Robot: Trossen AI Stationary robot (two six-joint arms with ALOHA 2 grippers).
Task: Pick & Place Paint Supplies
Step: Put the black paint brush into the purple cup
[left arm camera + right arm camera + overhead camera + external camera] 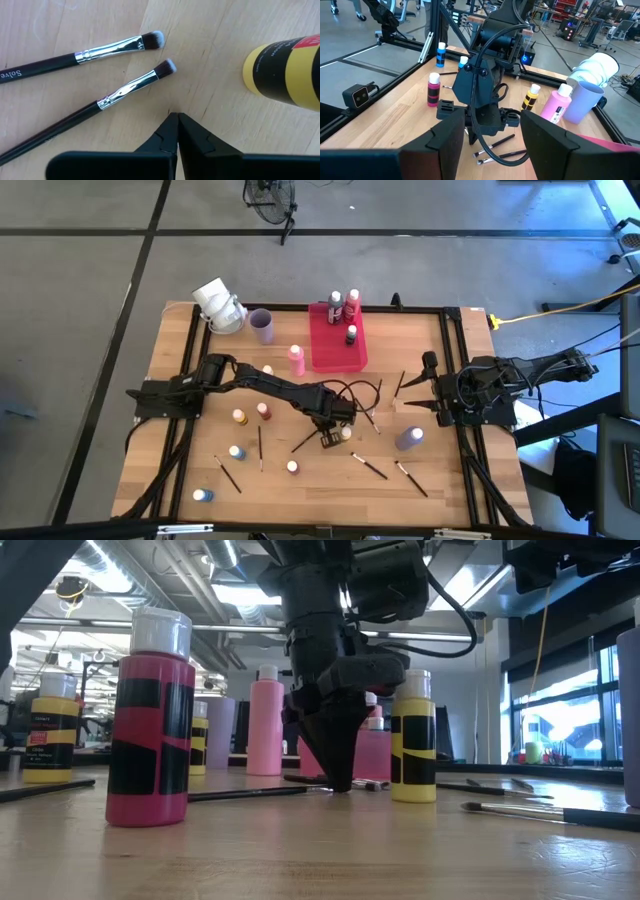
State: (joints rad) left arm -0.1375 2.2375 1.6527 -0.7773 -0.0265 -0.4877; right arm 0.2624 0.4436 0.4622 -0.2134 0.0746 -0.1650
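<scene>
Three bottles stood in the pink-red tray at upper centre of the high view; most paint bottles and every thin, dark, pale-tipped paintbrush lay scattered lower down. The left gripper, at centre, was pinched together on nothing, beside two brushes. The right gripper waited apart at right.
</scene>
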